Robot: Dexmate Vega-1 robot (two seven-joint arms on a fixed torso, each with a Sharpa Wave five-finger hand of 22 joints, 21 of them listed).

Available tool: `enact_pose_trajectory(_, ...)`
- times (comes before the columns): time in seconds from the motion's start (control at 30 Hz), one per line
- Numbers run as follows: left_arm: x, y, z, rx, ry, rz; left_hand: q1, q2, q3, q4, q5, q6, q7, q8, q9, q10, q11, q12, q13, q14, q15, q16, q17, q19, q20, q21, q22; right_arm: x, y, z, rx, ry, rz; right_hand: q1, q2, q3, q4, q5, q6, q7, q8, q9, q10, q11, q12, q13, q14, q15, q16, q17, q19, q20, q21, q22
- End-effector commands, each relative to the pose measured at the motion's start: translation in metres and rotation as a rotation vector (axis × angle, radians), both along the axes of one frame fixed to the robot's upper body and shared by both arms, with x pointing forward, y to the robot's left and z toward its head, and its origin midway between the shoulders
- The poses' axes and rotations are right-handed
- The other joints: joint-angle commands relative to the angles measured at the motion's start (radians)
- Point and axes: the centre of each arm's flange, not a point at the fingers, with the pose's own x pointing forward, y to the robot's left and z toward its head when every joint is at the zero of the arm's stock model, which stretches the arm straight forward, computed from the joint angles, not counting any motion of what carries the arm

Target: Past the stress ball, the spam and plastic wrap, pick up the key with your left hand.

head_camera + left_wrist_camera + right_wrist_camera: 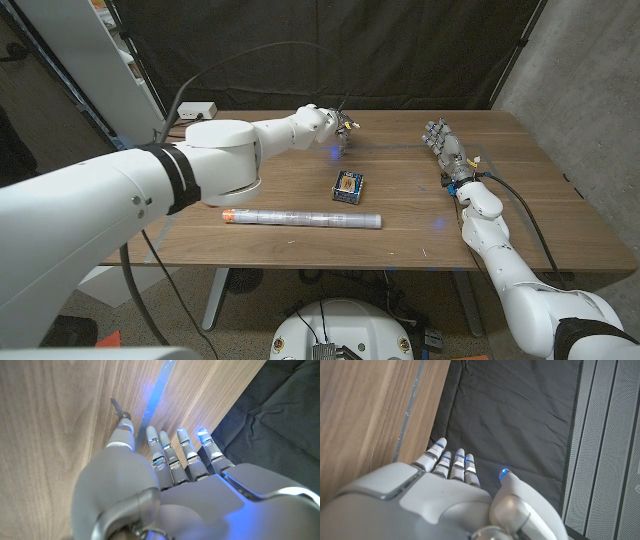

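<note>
key (pixel 119 410): lying flat near the table's far edge, past the spam (pixel 348 185). left hand (pixel 335 123): hovering, fingers straight, holding nothing. risk: thumb nudging the thin key away.

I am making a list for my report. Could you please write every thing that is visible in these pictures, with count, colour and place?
key: one, grey metal, far part of the table, at the left hand's thumb tip; held or only touched, I cannot tell
spam can: one, dark blue with yellow label, middle of the table
plastic wrap roll: one, clear with orange end, lying near the front edge
table: one, brown wood
power strip: one, white, beyond the far left corner
curtain: one, black, behind the table
left hand: one, white and grey, reaching over the far part of the table
right hand: one, grey, fingers apart, at the right side, holding nothing
</note>
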Motion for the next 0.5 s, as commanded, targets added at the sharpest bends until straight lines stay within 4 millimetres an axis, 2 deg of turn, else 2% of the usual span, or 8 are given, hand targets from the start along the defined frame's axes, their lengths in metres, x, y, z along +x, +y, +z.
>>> enact_pose_trajectory(0.03, -0.0008, -0.0044, 0.0001, -0.044, -0.044, 0.034, -0.003, 0.009, -0.001, 0.008, -0.001, 0.008, 0.005, 0.000, 0.003, 0.008, -0.003, 0.005, 0.002, 0.010, -0.105, -0.005, 0.002, 0.007, -0.005, 0.009, 0.000, 0.0043, -0.0044, 0.0041, -0.005, -0.001, -0.016, -0.006, -0.002, 0.006, -0.006, -0.003, 0.011, 0.001, -0.005, 0.006, 0.008, 0.001, -0.005, 0.001, 0.008, -0.002, -0.002, 0.001, 0.008, -0.019, 0.003, 0.005)
enact_pose_trajectory(0.5, -0.0045, -0.0114, 0.0081, -0.052, -0.080, 0.020, -0.023, -0.006, -0.015, 0.013, -0.007, -0.002, 0.012, -0.007, 0.003, -0.003, 0.005, 0.003, 0.006, 0.004, -0.097, -0.019, 0.000, -0.005, -0.002, 0.012, -0.001, 0.0090, -0.0073, 0.0075, 0.004, -0.003, -0.029, -0.006, -0.003, 0.006, -0.007, -0.002, 0.011, 0.000, -0.005, 0.006, 0.008, 0.000, -0.005, 0.001, 0.009, -0.002, -0.002, 0.001, 0.007, -0.019, 0.003, 0.005)
